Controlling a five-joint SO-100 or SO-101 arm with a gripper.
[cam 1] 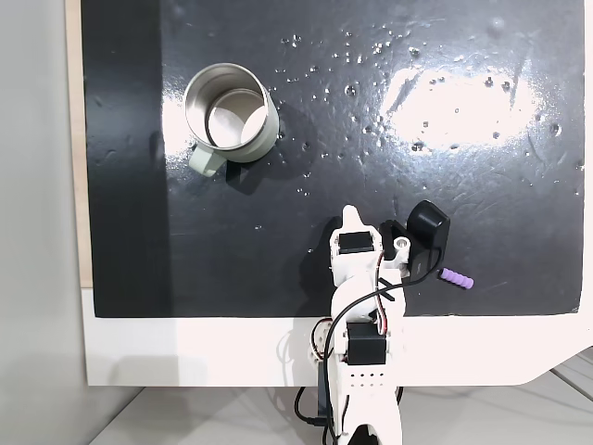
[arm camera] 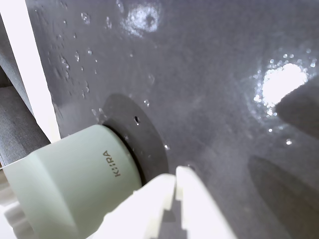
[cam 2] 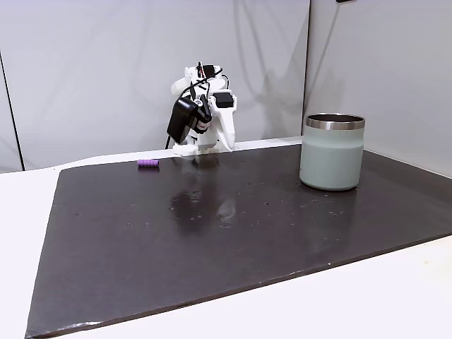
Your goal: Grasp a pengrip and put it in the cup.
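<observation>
The purple pengrip (cam 1: 456, 279) lies on the black mat near its front edge, just right of the arm's base in a fixed view, and it also shows as a small purple tube (cam 2: 147, 164) left of the arm. The pale grey-green cup (cam 1: 270, 131) stands upright at the mat's far left with its steel inside bare; in another fixed view the cup (cam 2: 332, 157) is on the right. My gripper (cam 1: 349, 217) is folded back over the base, shut with nothing in it. In the wrist view the white fingertips (arm camera: 176, 173) meet beside the cup (arm camera: 65, 174).
The glossy black mat (cam 1: 417, 167) covers most of the white table (cam 1: 185, 352) and has scattered droplets and glare. The black wrist camera (cam 1: 428, 232) sticks out to the right of the arm. Cables hang at the base.
</observation>
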